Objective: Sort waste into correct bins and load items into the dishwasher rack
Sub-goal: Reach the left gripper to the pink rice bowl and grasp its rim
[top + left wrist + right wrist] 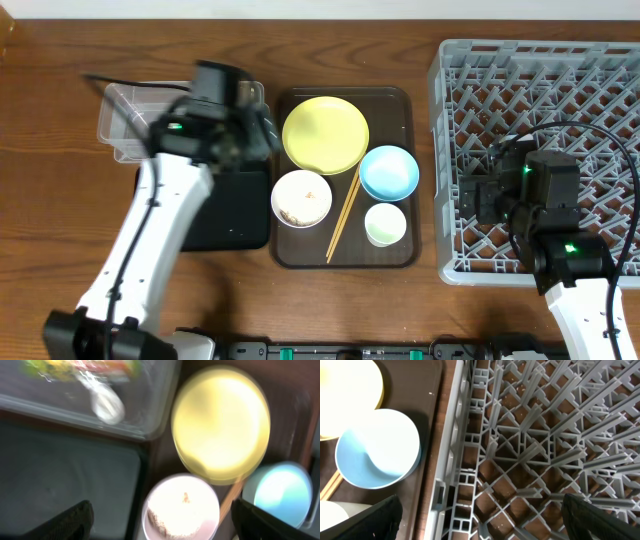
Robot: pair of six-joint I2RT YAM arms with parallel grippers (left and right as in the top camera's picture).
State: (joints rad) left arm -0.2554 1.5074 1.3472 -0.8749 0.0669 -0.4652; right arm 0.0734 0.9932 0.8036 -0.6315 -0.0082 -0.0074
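Waste: wrapper [75, 367], paper [106, 405] in clear bin [152, 420], frame upper left; rice [170, 517] uncleared in white bowl [200, 497]. Rack [540, 70] empty. Left gripper [165, 522], right gripper [480, 517] spread, unladen.

Bkgd: wooden table [60, 250], mid-brown, grain running left-right, fills nearly whole overhead view. Pale strip [330, 10] along far edge, can't tell wall or floor. Dark rail [350, 350] at near edge. Light even, shadows soft. No windows visible.
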